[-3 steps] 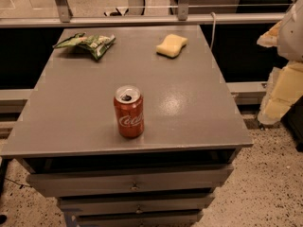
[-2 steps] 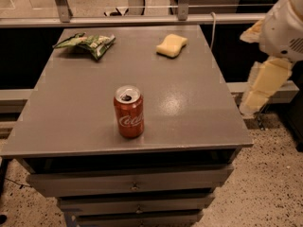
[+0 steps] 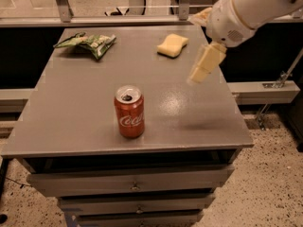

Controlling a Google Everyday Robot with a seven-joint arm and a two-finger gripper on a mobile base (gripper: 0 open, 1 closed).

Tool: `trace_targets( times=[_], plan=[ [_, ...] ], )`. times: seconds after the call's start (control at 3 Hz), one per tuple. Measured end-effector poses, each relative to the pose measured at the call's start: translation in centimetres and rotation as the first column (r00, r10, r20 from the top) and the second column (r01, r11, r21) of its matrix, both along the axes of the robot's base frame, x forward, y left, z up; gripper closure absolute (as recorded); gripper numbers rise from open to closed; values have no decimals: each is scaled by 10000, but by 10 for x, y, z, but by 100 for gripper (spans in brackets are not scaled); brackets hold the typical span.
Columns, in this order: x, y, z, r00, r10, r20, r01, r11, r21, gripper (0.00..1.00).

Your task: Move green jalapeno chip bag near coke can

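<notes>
Reading the labels first, you get only one: the can (image 3: 129, 111) is red with a silver top, and white "Coca-Cola" script runs across its side. It stands upright near the front middle of the worktop (image 3: 71, 108), its opened top facing up. The bag (image 3: 87, 44) is shiny green foil with white and dark markings, but none of that print can be read. It lies crumpled and flat at the far left corner, well apart from the can. A pale yellow sponge (image 3: 172, 45) rests at the far edge, right of centre, and bears no writing.

Your pincer (image 3: 204, 60) hangs above the far right part of the worktop, just right of the sponge. It touches nothing and points down and to the left from the white arm that enters at the upper right. It is fully open; nothing is in its hold.

Against the earlier frames, the arm has swung in. A second ago it hung beyond the worktop's right edge, and now it reaches over the surface towards the sponge's side. The can, bag and sponge lie where they did. Below the worktop you see drawers (image 3: 132, 183) with small knobs.
</notes>
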State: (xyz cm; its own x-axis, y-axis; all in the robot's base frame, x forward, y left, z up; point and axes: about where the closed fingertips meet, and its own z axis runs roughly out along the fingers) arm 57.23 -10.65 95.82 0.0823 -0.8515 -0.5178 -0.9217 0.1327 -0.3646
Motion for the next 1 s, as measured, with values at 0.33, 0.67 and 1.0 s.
trace_targets(
  times=[0.33, 0.67, 1.0],
  plan=[
    [43, 49, -1, 9954, 686, 673, -757, 9912, 1085, 0],
    [70, 103, -2, 9909, 978, 921, -1163, 9676, 2241, 0],
    [70, 104, -2, 9909, 980, 921, -1165, 9676, 2241, 0]
  ],
)
